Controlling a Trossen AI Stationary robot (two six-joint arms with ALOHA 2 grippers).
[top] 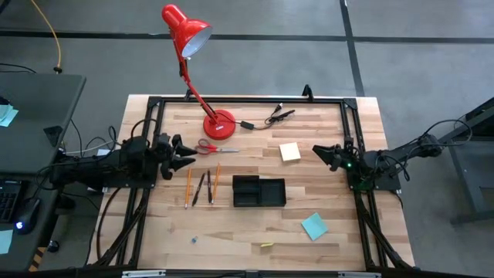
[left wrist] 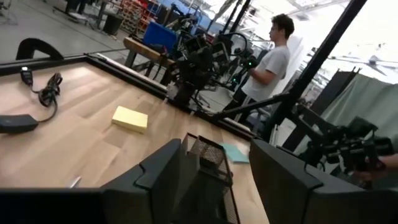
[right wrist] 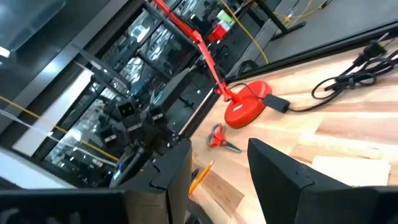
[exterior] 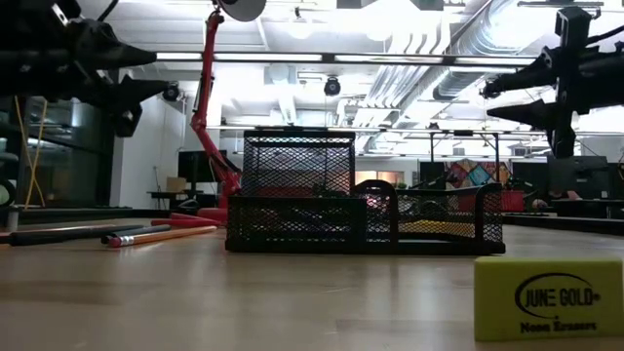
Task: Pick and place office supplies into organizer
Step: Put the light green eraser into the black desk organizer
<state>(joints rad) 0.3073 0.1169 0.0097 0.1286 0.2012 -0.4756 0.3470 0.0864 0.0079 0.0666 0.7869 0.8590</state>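
The black mesh organizer tray point(top: 258, 191) sits empty at frame centre on the wooden bench point(top: 324, 243). Red-handled scissors point(top: 207, 147) lie just right of the left claw point(top: 185, 153), jaws apart, empty. The right claw point(top: 323, 154), also apart, hovers just right of the pale yellow sticky pad point(top: 290, 151).

A black mesh organizer point(exterior: 361, 210) stands on the wooden table point(exterior: 244, 302), its left section taller than the low compartments to the right. To its left lie an orange-yellow pencil point(exterior: 161, 235) with its eraser end toward the camera and a dark pen point(exterior: 68, 234), both flat on the wood. The red desk lamp point(exterior: 207, 117) rises behind them. A yellow eraser point(exterior: 548, 297) sits close to the camera at lower right. The left gripper point(exterior: 136, 86) and right gripper point(exterior: 497, 102) hang high above the table, jaws parted, holding nothing.
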